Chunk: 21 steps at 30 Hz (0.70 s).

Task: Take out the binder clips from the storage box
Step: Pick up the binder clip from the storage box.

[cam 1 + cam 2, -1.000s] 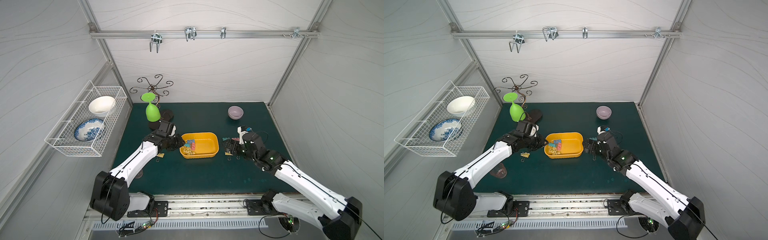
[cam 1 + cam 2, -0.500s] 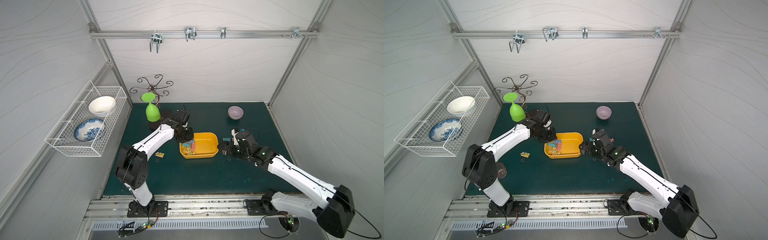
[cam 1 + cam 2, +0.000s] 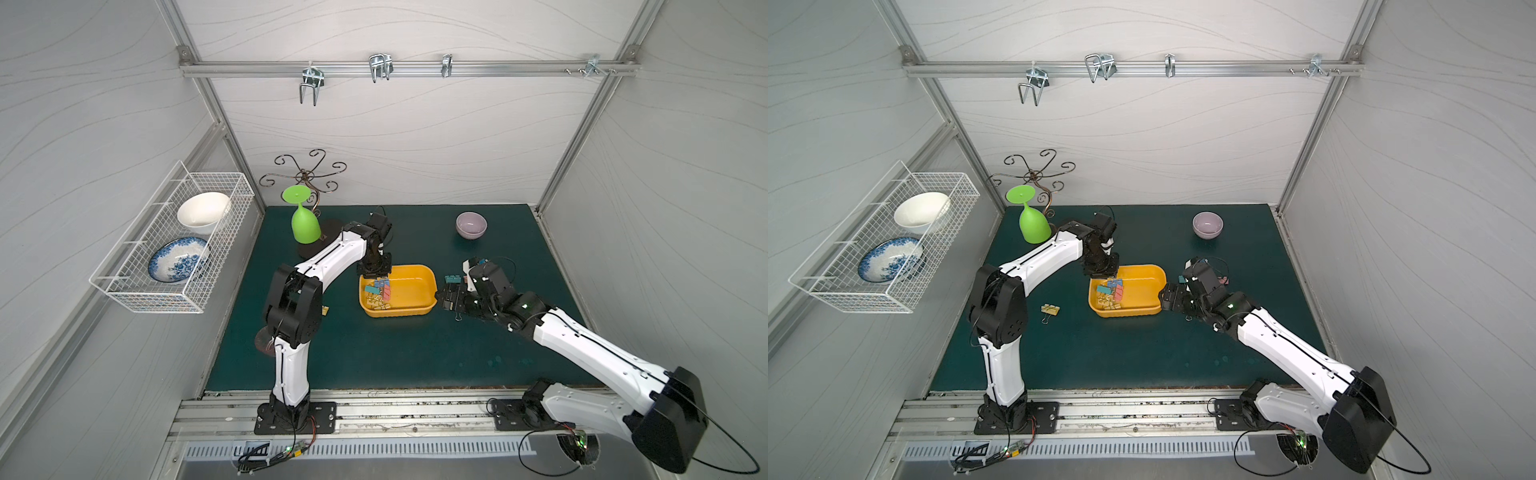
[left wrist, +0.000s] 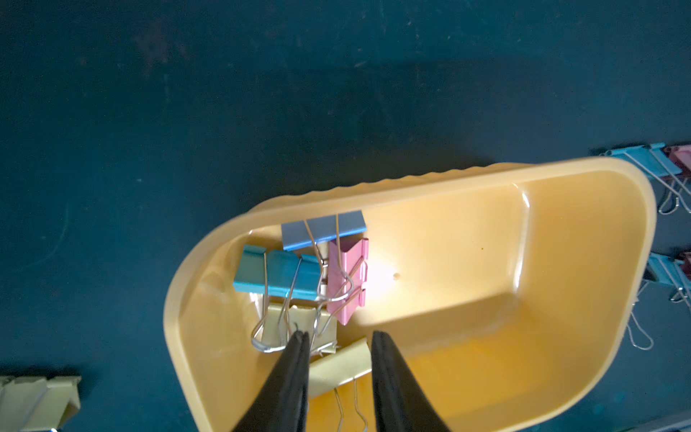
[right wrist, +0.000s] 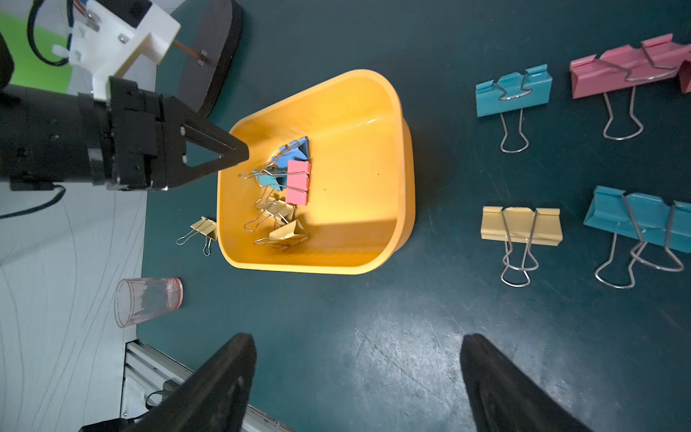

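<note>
The yellow-orange storage box (image 3: 409,291) (image 3: 1142,291) sits mid-mat. Several binder clips (image 3: 378,293) (image 3: 1111,295) are piled at its left end: teal (image 4: 278,276), pink (image 4: 346,276), grey-blue (image 4: 323,228) and yellow (image 4: 340,364). My left gripper (image 3: 375,275) (image 4: 338,336) hovers above that pile, jaws partly open with nothing held; the yellow clip lies below the gap. My right gripper (image 3: 445,298) (image 5: 357,336) is wide open over bare mat, just right of the box. More clips lie on the mat: teal (image 5: 514,95), pink (image 5: 628,67), yellow (image 5: 521,226).
One yellow clip (image 3: 1050,308) lies on the mat left of the box. A clear pink cup (image 5: 147,301) lies near the front left. A green goblet (image 3: 304,220) and lilac bowl (image 3: 471,224) stand at the back. A wire basket (image 3: 178,249) hangs on the left wall.
My left gripper has moved from the mat left of the box to above the clip pile inside it. My right gripper has shifted left, closer to the box's right end.
</note>
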Each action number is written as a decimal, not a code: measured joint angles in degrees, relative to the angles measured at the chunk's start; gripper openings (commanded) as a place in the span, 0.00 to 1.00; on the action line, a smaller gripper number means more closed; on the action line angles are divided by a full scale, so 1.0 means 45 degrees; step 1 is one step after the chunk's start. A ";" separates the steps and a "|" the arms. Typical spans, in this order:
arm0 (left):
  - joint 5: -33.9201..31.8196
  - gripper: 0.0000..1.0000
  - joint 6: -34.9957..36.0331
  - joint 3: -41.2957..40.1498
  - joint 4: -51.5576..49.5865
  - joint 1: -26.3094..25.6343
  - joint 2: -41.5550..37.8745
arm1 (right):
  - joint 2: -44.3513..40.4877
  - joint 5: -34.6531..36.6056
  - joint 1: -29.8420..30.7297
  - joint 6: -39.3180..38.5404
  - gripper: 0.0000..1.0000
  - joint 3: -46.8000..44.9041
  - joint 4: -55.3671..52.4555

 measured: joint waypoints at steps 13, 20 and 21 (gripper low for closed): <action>-0.2341 0.37 0.3356 0.0884 -0.0457 -0.1302 0.0918 | -0.0199 0.0670 0.0000 0.0427 0.90 0.0000 -0.0636; -0.3876 0.34 0.4668 0.0884 -0.0389 -0.1860 0.1384 | -0.0879 0.1243 0.0000 0.0554 0.91 -0.0005 -0.0899; -0.4061 0.34 0.4765 0.0884 -0.0340 -0.1899 0.1404 | -0.0937 0.1297 0.0000 0.0554 0.91 -0.0005 -0.0913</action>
